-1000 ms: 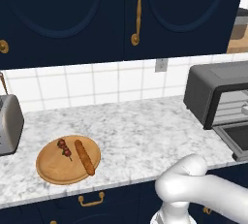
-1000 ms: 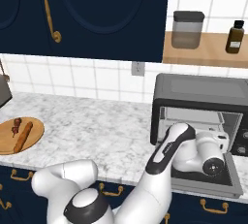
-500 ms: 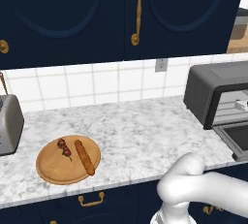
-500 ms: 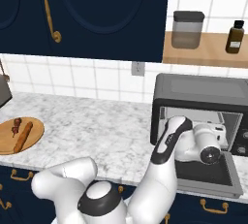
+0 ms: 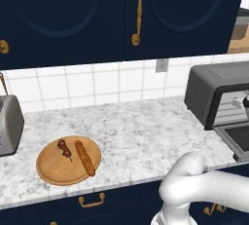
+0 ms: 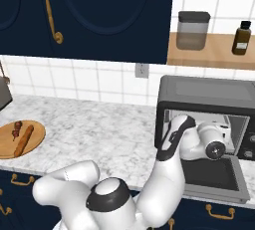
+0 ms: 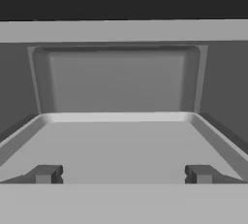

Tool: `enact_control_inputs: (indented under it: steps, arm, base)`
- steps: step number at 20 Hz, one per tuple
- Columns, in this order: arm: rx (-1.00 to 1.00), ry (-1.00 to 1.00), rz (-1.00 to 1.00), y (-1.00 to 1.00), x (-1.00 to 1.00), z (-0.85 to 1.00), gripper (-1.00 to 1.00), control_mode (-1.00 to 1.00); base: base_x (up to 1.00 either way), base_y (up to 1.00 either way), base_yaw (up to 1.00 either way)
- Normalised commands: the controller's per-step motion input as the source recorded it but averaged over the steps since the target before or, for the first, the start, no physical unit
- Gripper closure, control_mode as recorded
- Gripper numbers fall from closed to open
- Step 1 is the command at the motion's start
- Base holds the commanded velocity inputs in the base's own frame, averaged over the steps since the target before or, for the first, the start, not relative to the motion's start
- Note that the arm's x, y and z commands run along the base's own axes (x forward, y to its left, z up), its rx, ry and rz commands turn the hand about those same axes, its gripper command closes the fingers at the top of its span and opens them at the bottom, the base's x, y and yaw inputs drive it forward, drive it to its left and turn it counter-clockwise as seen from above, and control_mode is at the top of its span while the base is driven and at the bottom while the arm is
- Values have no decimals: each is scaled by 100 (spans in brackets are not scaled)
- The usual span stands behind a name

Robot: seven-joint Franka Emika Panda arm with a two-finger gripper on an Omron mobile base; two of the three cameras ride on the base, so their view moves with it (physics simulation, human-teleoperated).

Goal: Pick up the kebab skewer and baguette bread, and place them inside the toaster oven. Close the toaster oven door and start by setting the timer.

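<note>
Hand view | tool (image 7: 121, 174) spread wide, empty | inside toaster oven (image 6: 199, 92)

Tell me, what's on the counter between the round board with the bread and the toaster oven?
Nothing. In the left base view, the stretch of marble counter between the round board and the toaster oven is bare.

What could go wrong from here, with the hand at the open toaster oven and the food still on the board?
1. The open gripper is empty inside the toaster oven; backing out carelessly could knock the cavity walls.
2. The toaster oven door lies flat and open below the arm; a low swing could hit it.
3. The kebab skewer and baguette bread lie close together on the round board, so grasping one may nudge the other.
</note>
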Motion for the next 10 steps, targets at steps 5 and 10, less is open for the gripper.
enact_control_inputs:
  steps: [5,10]
  arm:
    - [0,3,0,0,22,0,-100,-100]
    - [0,4,0,0,25,-3,-100,-100]
  base:
    - [0,0,0]
    - [0,0,0]
